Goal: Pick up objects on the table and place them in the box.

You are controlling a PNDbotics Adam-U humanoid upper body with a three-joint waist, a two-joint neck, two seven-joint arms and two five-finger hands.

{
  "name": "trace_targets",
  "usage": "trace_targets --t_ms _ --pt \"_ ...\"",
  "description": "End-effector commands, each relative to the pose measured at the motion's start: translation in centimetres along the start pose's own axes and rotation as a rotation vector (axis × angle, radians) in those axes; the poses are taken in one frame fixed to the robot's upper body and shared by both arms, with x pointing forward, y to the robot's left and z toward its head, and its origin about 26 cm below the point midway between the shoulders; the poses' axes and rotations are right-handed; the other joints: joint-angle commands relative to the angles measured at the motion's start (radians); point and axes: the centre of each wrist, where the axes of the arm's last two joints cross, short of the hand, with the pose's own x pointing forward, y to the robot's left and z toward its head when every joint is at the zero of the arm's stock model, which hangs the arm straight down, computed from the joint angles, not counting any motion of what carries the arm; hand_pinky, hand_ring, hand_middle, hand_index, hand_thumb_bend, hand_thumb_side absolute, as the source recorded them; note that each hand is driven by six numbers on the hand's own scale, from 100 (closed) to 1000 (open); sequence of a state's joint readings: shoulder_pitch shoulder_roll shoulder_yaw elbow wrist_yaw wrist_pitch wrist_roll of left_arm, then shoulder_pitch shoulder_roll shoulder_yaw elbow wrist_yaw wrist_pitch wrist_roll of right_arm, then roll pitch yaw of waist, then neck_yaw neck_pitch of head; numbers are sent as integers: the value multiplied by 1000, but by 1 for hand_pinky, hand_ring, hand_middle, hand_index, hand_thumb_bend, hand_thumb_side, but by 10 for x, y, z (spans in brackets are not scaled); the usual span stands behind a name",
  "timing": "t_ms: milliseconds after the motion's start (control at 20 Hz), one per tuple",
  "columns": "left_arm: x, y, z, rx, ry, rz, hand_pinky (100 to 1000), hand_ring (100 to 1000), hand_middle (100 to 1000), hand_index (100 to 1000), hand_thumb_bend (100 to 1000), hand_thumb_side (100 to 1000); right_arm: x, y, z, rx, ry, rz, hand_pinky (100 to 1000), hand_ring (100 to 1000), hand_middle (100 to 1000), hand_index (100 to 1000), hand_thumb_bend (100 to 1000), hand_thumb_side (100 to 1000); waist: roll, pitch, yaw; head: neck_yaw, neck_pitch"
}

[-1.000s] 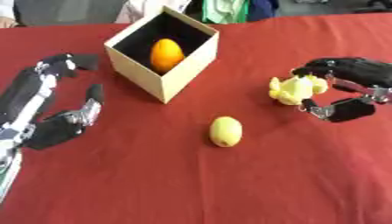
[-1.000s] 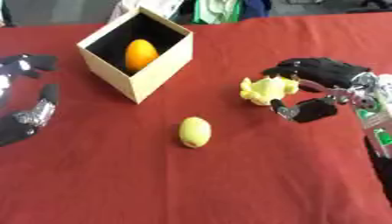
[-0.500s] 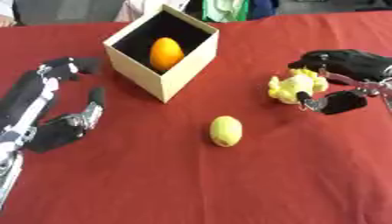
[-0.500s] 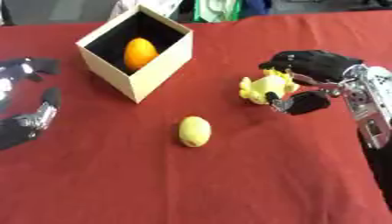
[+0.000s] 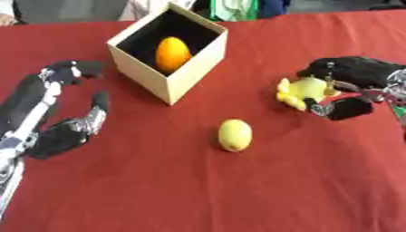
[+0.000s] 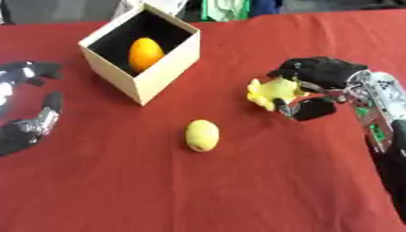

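Closing the right hand (image 6: 321, 86) at 3 o'clock round a yellow toy (image 6: 269, 92), fingers curled over its top, thumb under its near side (full closure hard to judge). Resting the left hand (image 5: 55, 106) at 9 o'clock, relaxed and holding nothing. Lying loose near centre: a yellow ball (image 5: 234, 134). Standing at 11 o'clock: the box (image 5: 194, 63), already holding an orange (image 5: 172, 53). Advisable here: seating the toy well between fingers and thumb before lifting, then raising it clear of the box's near wall.

Two head views, side by side, looking steeply down from close above; shared: red table (image 5: 198, 190) up to its far edge.
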State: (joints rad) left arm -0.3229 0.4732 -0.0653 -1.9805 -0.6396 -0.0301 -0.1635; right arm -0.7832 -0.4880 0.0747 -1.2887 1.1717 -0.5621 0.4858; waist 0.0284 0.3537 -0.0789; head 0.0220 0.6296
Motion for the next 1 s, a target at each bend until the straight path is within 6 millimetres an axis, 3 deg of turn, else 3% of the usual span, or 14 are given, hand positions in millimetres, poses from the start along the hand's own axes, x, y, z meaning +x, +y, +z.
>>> trace_targets --t_ms 50,300,450,600,1000 --pt "4 5 -1 8 -17 -14 718 775 690 883 100 779 -6 -8 2 8 14 36 818 966 853 1000 100 864 -3 -16 2 -3 -13" --pt "5 4 -1 2 -15 -8 720 774 690 883 100 782 -5 -8 0 8 5 40 808 956 802 911 100 805 -5 -16 3 -4 -14" --pt "5 5 -1 4 -18 -5 721 774 689 882 100 782 -4 -9 0 -21 1 31 791 932 649 747 100 741 -5 -16 4 -3 -16" --pt "5 4 -1 0 -20 -1 721 773 688 881 100 786 -2 -9 0 -52 -9 15 779 911 576 689 100 749 -4 -16 4 -4 -17" --pt "5 3 -1 -7 -22 5 722 772 688 879 100 785 -2 -9 1 -100 -13 -42 765 878 502 609 100 490 -4 -15 6 -4 -17"
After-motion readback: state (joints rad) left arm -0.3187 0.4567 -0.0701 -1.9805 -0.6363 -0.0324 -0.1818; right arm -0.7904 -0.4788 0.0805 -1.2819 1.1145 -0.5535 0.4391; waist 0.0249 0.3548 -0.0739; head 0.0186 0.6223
